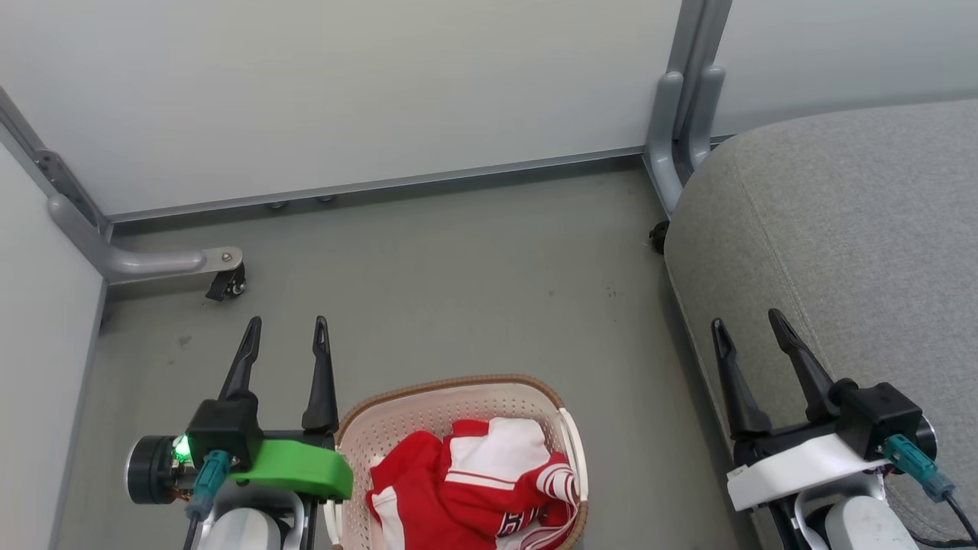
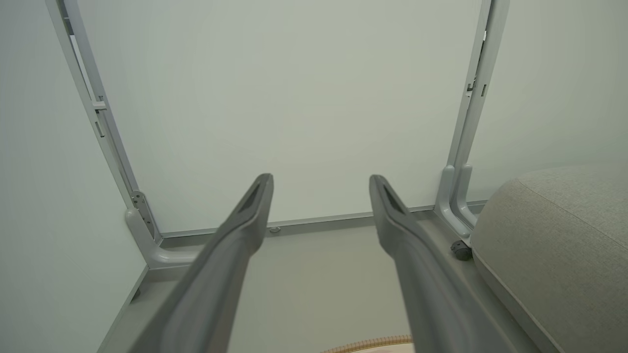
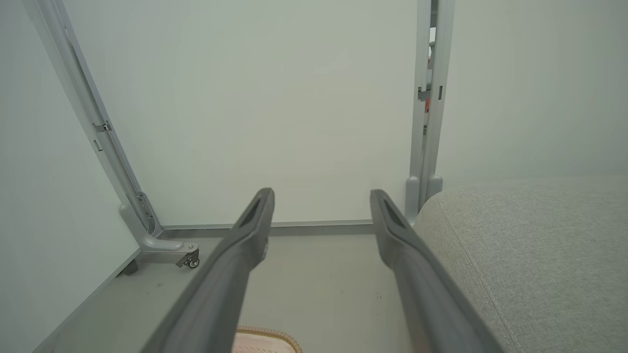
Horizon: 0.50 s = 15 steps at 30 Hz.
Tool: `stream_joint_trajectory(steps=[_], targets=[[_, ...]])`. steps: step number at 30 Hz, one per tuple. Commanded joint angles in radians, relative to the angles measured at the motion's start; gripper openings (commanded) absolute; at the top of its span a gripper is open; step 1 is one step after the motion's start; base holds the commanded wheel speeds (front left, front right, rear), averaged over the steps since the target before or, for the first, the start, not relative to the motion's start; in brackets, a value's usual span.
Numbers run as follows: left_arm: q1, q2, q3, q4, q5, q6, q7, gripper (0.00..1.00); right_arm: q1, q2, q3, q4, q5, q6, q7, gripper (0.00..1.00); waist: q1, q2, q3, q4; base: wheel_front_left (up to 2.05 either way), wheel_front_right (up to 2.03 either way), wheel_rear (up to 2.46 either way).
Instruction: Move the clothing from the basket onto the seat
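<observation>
Clothing (image 1: 474, 485), red with white panels and striped trim, lies bunched inside the basket (image 1: 397, 428) on the grey floor (image 1: 458, 275). The head view gives the fabric itself. The two wrist views look along the fingers toward the partition panel (image 1: 344, 92) and give of the basket a sliver of brown woven rim at their bottom edge.

The left gripper (image 1: 287, 325) hangs just left of the basket, its fingers spread wide and empty. The clothing sits to the right of it, nearer the robot than its fingertips. The right gripper (image 1: 746, 321) (equally wide apart, holding nothing) hangs over the left edge of the seat (image 1: 856, 229), well apart from the clothing.

The head view's bottom edge cuts off the near part of the basket and the fabric. So whether one garment or two lie there cannot be told, and the lettering there is unreadable.
</observation>
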Motion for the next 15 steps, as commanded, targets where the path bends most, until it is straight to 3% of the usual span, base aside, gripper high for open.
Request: stream_joint_trajectory(steps=[1,15], targets=[[-0.018,0.007,-0.001,0.002,-0.002,-0.002,-0.002,1.00,0.009,-0.002,0.000,0.000,-0.006,0.000,-0.004,1.00,0.0000,0.0082,-0.001,0.000,0.00,0.00,0.00],[-0.024,0.007,-0.011,0.076,-0.043,-0.012,-0.002,1.00,0.011,-0.002,0.008,0.043,0.030,0.000,-0.004,1.00,0.0000,0.0082,-0.009,-0.003,0.00,0.00,0.00]])
